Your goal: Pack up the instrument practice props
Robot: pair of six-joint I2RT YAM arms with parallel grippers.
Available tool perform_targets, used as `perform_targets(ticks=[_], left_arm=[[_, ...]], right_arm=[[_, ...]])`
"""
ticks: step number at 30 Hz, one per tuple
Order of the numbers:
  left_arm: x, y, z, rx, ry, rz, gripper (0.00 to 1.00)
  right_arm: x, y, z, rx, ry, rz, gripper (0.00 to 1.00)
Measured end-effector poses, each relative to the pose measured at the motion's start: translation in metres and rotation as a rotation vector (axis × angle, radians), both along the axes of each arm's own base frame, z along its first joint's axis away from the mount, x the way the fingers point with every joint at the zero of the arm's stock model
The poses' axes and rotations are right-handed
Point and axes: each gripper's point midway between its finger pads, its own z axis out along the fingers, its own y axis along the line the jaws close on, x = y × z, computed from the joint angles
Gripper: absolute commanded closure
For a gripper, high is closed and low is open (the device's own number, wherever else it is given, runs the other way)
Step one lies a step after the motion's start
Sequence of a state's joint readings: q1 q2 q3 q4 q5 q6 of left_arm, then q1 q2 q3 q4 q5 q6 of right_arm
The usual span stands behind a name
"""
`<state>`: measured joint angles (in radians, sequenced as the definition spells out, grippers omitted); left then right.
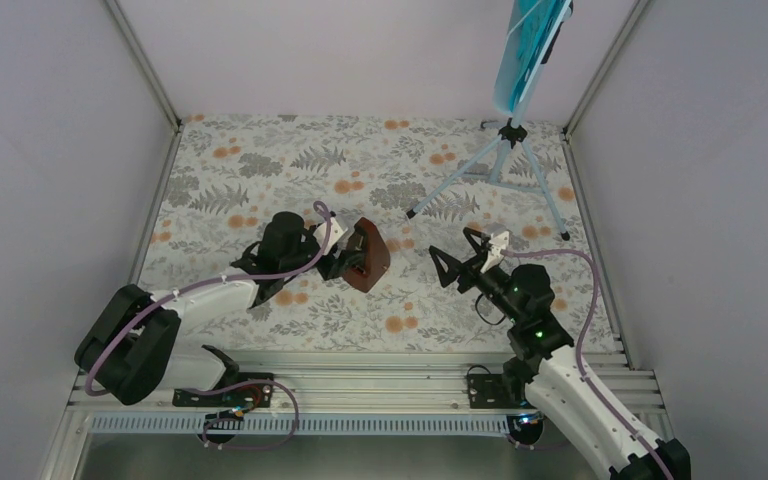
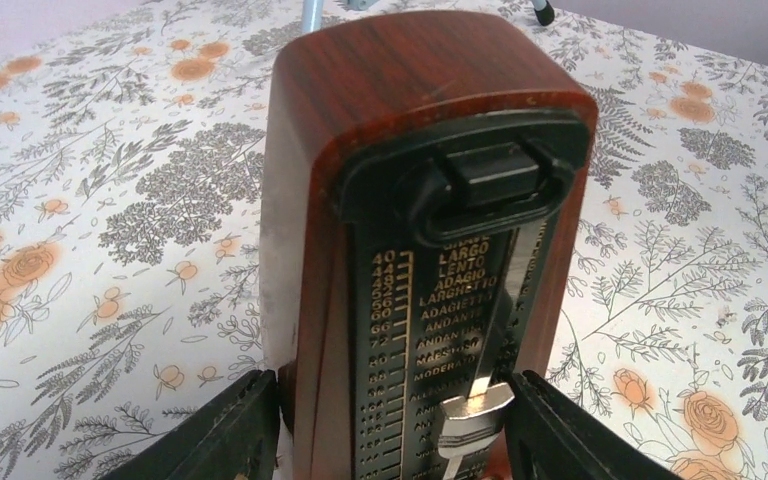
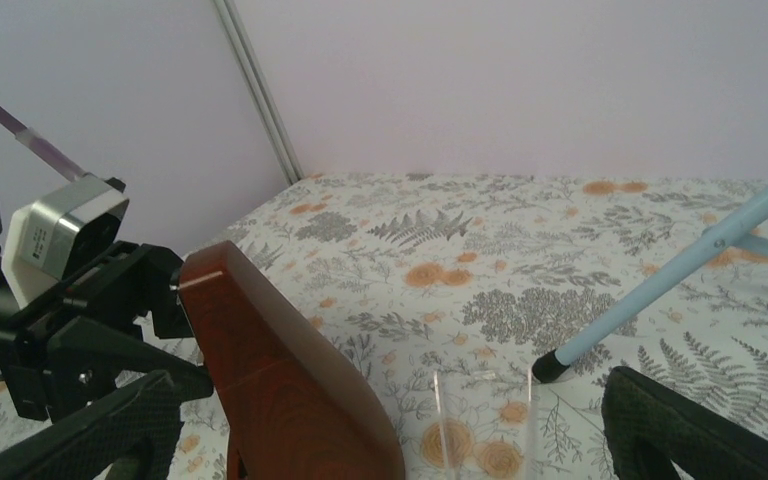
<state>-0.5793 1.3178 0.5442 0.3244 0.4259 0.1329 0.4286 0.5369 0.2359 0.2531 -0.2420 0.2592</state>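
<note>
**Metronome in hand:** The left hand (image 1: 343, 262) is gripping a reddish-brown metronome (image 1: 367, 255) near the middle of the flowered counter (image 1: 260, 170), a little toward the near edge. The metronome's long axis is running roughly upright, narrow top up. Its dark scale face is looking toward the left edge, straight into the left wrist camera.

The hand's black fingers (image 2: 230, 430) are pressing in on the middle of the body from both sides. A silver pendulum weight (image 2: 475, 415) is sitting low on the scale. LARGO, LENTO and ADAGIO are showing clearly, while the lower tempo words are blurring out. The base is running off the bottom of both wrist views, so it cannot be told whether it is resting on the counter.

The right hand (image 1: 457, 255) is hanging just to the right of the metronome, apart from it. Its fingers are spread wide, holding nothing, and are facing the brown back.

At the far right corner the music stand (image 1: 460, 177) is standing on spread tripod legs, well apart from both hands. A teal sheet of music (image 1: 522, 45) is leaning against its tray, and the top edge of the overhead view is cutting off both. The print is too small to read.
</note>
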Motion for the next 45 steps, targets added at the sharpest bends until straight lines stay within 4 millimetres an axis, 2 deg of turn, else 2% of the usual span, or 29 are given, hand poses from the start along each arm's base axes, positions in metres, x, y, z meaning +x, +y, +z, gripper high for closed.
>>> perform_targets(ticks=[7, 10, 16, 20, 23, 25, 27, 30, 35, 40, 45], left_arm=[[0.000, 0.000, -0.001, 0.005, -0.007, -0.006, 0.54], [0.000, -0.001, 0.000, 0.005, -0.009, -0.007, 0.54], [-0.001, -0.001, 0.000, 0.002, -0.002, -0.010, 0.17], [-0.007, 0.004, 0.014, -0.050, -0.001, 0.015, 0.09], [-0.017, 0.014, 0.035, -0.152, -0.013, 0.052, 0.08], [-0.019, 0.018, 0.036, -0.189, 0.001, 0.066, 0.08], [-0.020, 0.023, 0.028, -0.214, 0.048, 0.081, 0.08], [-0.015, 0.031, 0.003, -0.223, 0.165, 0.113, 0.08], [-0.006, 0.043, -0.034, -0.224, 0.319, 0.152, 0.09], [-0.013, 0.034, -0.040, -0.248, 0.361, 0.083, 0.09], [-0.012, 0.028, -0.038, -0.246, 0.357, 0.041, 0.11]], right_arm=[[0.001, 0.002, -0.008, -0.010, 0.024, 0.008, 0.00], [0.001, 0.002, -0.008, -0.009, 0.024, 0.008, 0.00], [0.001, 0.002, -0.008, -0.009, 0.023, 0.008, 0.00], [0.000, 0.002, -0.007, -0.005, 0.022, 0.008, 0.00], [0.000, 0.002, -0.007, 0.010, 0.032, 0.009, 0.00], [-0.001, 0.003, -0.011, 0.019, 0.061, 0.016, 0.00], [-0.003, 0.005, -0.020, 0.023, 0.112, 0.031, 0.02], [-0.007, 0.013, -0.041, 0.017, 0.218, 0.074, 0.08], [-0.011, 0.024, -0.082, -0.012, 0.434, 0.127, 0.25], [-0.016, 0.032, -0.107, -0.010, 0.569, 0.168, 0.40], [-0.009, 0.042, -0.111, 0.002, 0.629, 0.195, 0.48]])
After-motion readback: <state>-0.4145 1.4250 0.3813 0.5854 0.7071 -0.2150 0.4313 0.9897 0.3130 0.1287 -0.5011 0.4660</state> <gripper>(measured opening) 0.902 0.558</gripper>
